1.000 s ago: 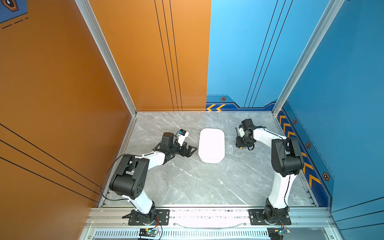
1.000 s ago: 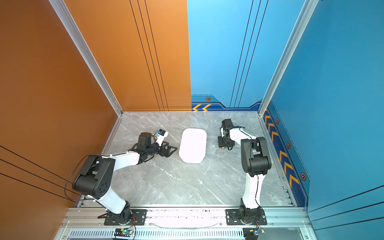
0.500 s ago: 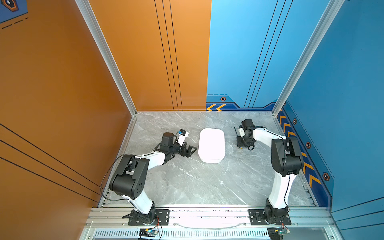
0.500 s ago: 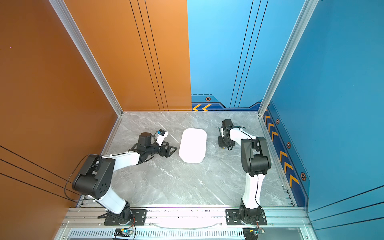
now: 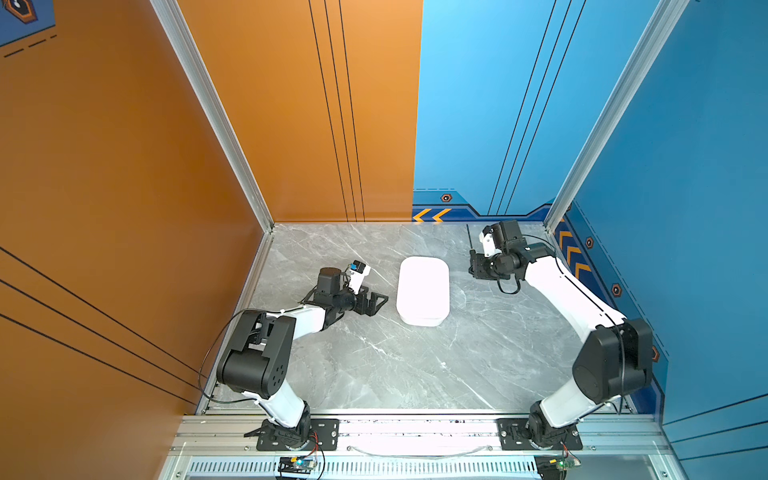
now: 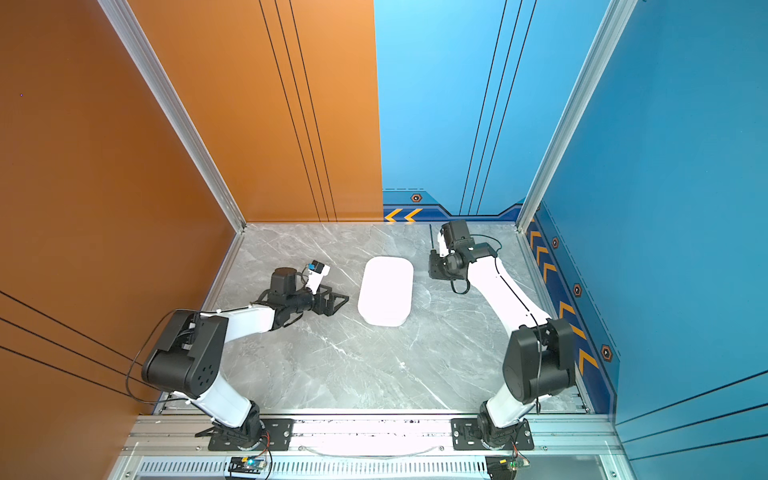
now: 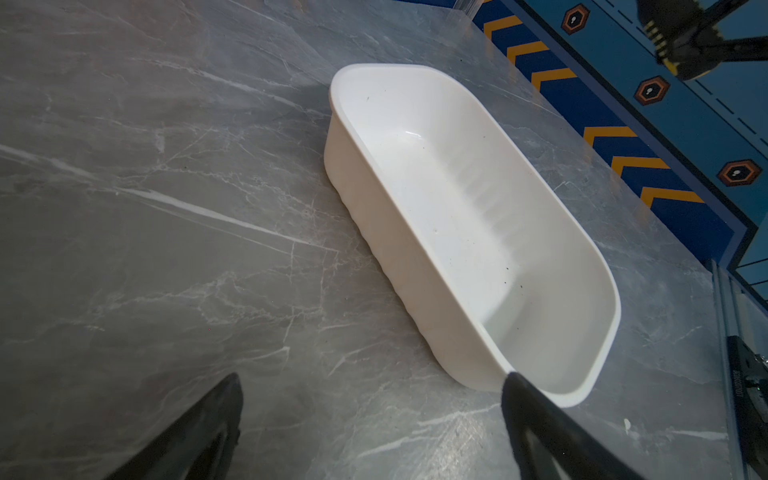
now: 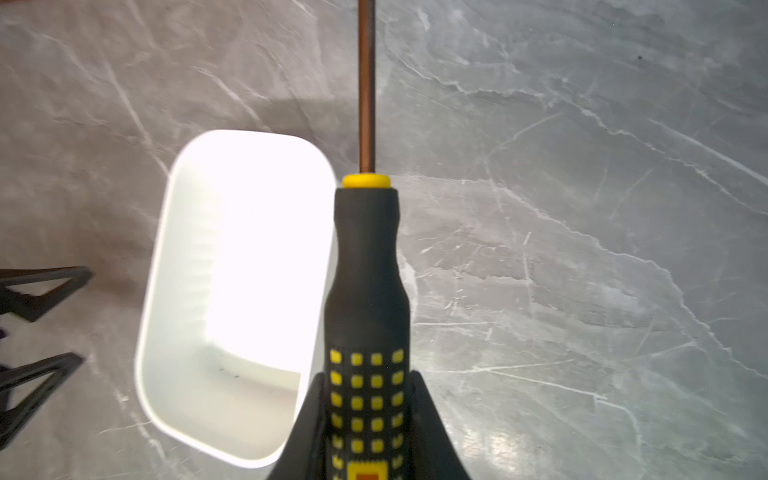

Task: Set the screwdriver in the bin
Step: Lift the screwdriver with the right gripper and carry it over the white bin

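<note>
Right gripper (image 8: 368, 399): jaws clenched on the screwdriver (image 8: 365, 257), gripping the chequered yellow-and-black part of the handle. The bare black neck, yellow collar and thin shaft stick out ahead of the fingers. In both top views the shaft points toward the back wall. The tool looks clear of the table (image 5: 415, 365), though its height is hard to judge.

The bin (image 5: 423, 261) lies just beside the held tool, not under it. It is empty, with its long side running roughly along the tool's line.

Left gripper (image 7: 370, 380): jaws spread wide, nothing between them, low by the bin's other long side.

Step in hand, as I judge it: pickup done, carry not yet made. The next move calls for a short sideways shift over the bin's middle. The shaft should stay parallel to the long walls so neither end overhangs a rim. Then lower and release.
</note>
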